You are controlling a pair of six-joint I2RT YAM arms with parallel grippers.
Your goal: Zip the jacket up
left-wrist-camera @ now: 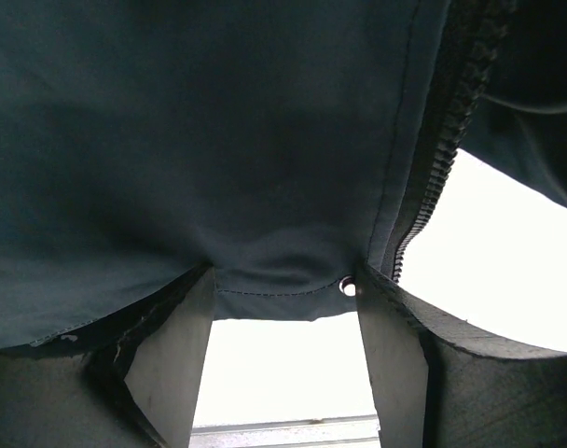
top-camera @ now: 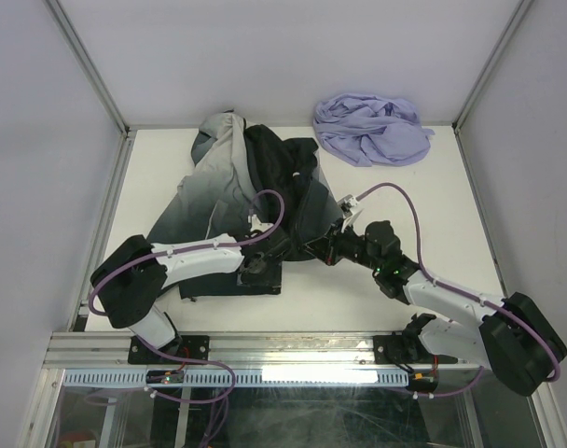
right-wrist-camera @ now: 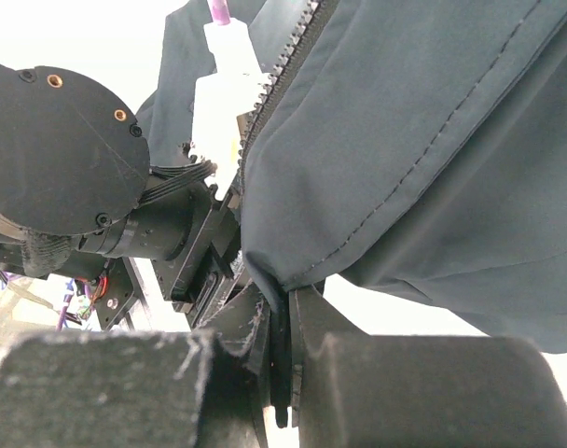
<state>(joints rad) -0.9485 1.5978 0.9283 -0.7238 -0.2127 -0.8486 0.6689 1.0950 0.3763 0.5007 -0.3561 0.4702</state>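
At the jacket (top-camera: 218,187) hem, right fingers (right-wrist-camera: 325,322) pinch cloth (beside the zipper (right-wrist-camera: 282,67)); left fingers (left-wrist-camera: 172,359) spread.

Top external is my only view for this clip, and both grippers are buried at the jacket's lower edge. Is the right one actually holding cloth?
Observer: Yes. The right wrist view shows the right gripper shut on a fold of the jacket edge.
Operator: And the left one?
Observer: The left gripper is open, fingers spread wide, with the hem lying across the gap at their tips.
Operator: Can you see the zipper near it?
Observer: One row of zipper teeth runs along the cloth edge by the right-hand finger, with bare table beside it.
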